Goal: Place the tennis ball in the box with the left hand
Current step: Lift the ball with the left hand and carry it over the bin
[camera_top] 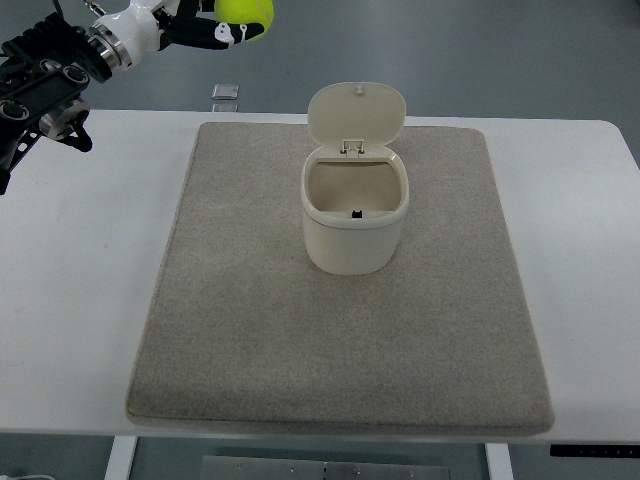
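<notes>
A yellow-green tennis ball (246, 12) is held high at the top edge of the top view, with my left hand (205, 25) shut on it. The left arm comes in from the upper left. The hand and ball are up and to the left of the box, beyond the table's far edge in the picture. The box (355, 222) is a cream bin with rounded corners, standing on the mat with its lid (356, 113) flipped up and open. Its inside looks empty. The right arm does not show.
A beige-grey mat (250, 330) covers the middle of the white table (80, 300). A small square grey object (226, 93) lies on the floor beyond the table's far edge.
</notes>
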Robot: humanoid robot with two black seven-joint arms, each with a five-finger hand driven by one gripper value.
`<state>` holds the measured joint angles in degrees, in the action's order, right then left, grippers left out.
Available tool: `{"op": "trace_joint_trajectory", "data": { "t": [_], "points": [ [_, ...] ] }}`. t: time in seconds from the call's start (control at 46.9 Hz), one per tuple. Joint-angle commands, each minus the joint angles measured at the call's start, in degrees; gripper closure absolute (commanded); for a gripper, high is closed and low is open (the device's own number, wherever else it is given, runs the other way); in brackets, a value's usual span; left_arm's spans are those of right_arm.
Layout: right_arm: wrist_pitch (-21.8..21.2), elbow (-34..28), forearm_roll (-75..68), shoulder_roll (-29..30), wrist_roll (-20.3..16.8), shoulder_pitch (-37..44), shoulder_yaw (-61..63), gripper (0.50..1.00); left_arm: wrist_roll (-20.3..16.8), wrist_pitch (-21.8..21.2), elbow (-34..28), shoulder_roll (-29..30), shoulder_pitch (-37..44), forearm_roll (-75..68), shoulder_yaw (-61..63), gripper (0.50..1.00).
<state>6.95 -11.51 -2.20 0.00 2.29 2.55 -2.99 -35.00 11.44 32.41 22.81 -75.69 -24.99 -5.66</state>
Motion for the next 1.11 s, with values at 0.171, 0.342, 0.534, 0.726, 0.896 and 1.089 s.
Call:
{"op": "trace_joint_trajectory", "data": {
  "t": [0.171, 0.342, 0.534, 0.726, 0.896, 1.089],
  "points": [
    [0.0, 0.0, 0.0, 0.0, 0.0, 0.0, 0.0, 0.599, 0.0, 0.3, 1.4, -3.8, -5.8, -0.1, -4.2, 1.000],
    [0.0, 0.0, 0.0, 0.0, 0.0, 0.0, 0.0, 0.599, 0.0, 0.1, 2.9, -5.8, -7.9, -0.1, -4.3, 1.000],
    [0.0, 0.0, 0.0, 0.0, 0.0, 0.0, 0.0, 0.599, 0.0, 0.1, 3.2, -9.6, -9.4, -0.1, -4.4, 1.000],
    [0.0, 0.0, 0.0, 0.0, 0.0, 0.0, 0.0, 0.599, 0.0, 0.2, 3.2, -11.9, -9.8, -1.1, -3.4, 1.000],
    [0.0, 0.0, 0.0, 0.0, 0.0, 0.0, 0.0, 0.599, 0.0, 0.3, 3.2, -13.6, -8.8, -1.2, -2.5, 1.000],
    [0.0, 0.0, 0.0, 0.0, 0.0, 0.0, 0.0, 0.599, 0.0, 0.4, 6.2, -13.9, -8.9, -1.3, -1.4, 1.000]
  ]
}}
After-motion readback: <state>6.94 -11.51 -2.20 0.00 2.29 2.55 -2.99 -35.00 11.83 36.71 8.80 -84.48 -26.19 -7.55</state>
